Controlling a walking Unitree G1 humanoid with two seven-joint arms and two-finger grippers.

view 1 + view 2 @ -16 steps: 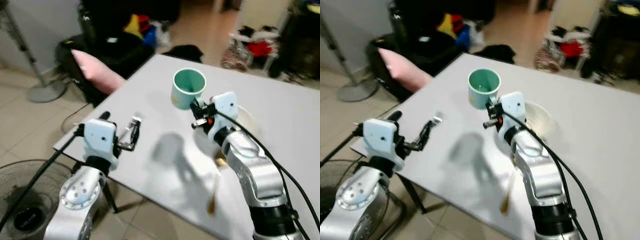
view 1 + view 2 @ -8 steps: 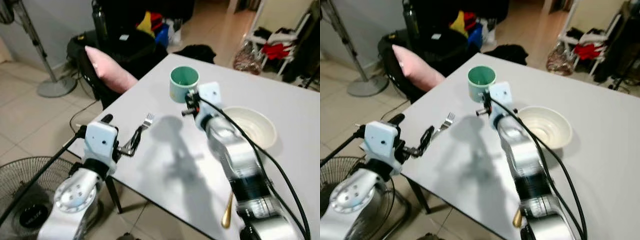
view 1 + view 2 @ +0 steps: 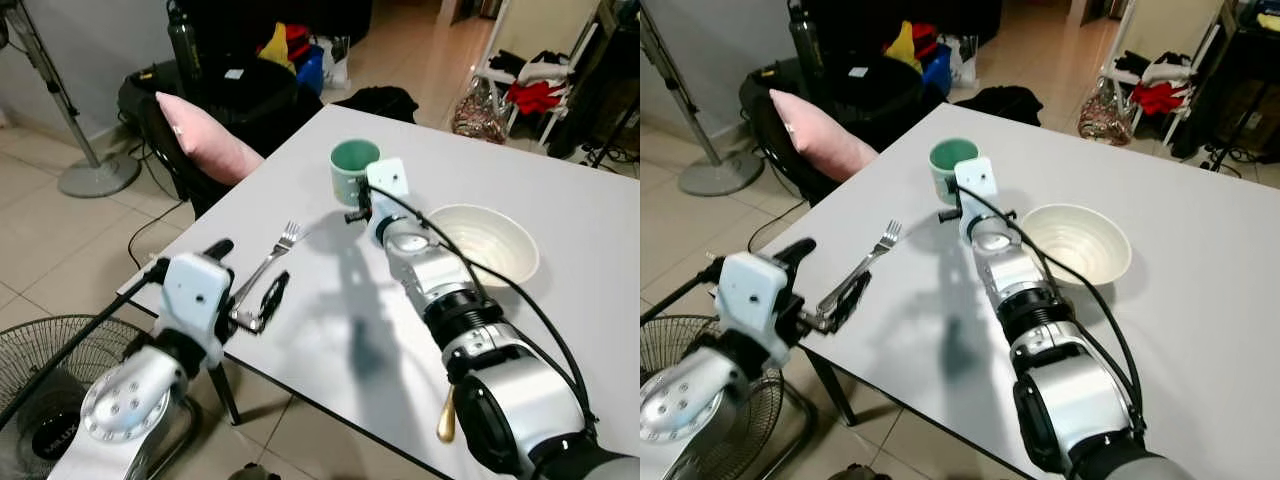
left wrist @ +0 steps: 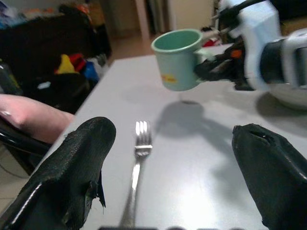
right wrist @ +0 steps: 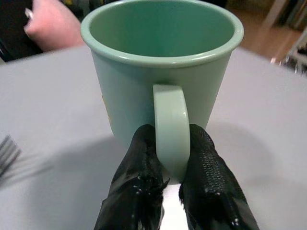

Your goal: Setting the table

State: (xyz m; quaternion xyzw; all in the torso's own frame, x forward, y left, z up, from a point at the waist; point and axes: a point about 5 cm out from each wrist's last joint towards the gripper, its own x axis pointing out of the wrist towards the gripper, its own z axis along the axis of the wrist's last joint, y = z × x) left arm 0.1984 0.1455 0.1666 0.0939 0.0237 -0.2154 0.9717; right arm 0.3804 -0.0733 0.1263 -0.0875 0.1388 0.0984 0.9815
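Note:
A green mug (image 3: 352,168) hangs just above the white table (image 3: 560,330) near its far left side. My right gripper (image 5: 170,163) is shut on the mug's handle (image 5: 170,120), one finger on each side. A silver fork (image 3: 266,264) lies flat on the table near the left edge, tines pointing toward the mug. My left gripper (image 4: 172,132) is open, its fingers (image 4: 79,167) spread wide either side of the fork's handle end. A cream bowl (image 3: 485,244) stands to the right of the mug. A gold spoon (image 3: 445,420) lies at the table's near edge.
A pink pillow (image 3: 205,135) rests on a black chair off the table's left corner. A floor fan (image 3: 45,400) stands at the lower left, and a fan stand (image 3: 85,170) farther back. Bags and clothes clutter the floor beyond the table.
The left gripper has let go of the fork, which now lies on the table. The right arm has reached farther out with the mug. The camera has shifted.

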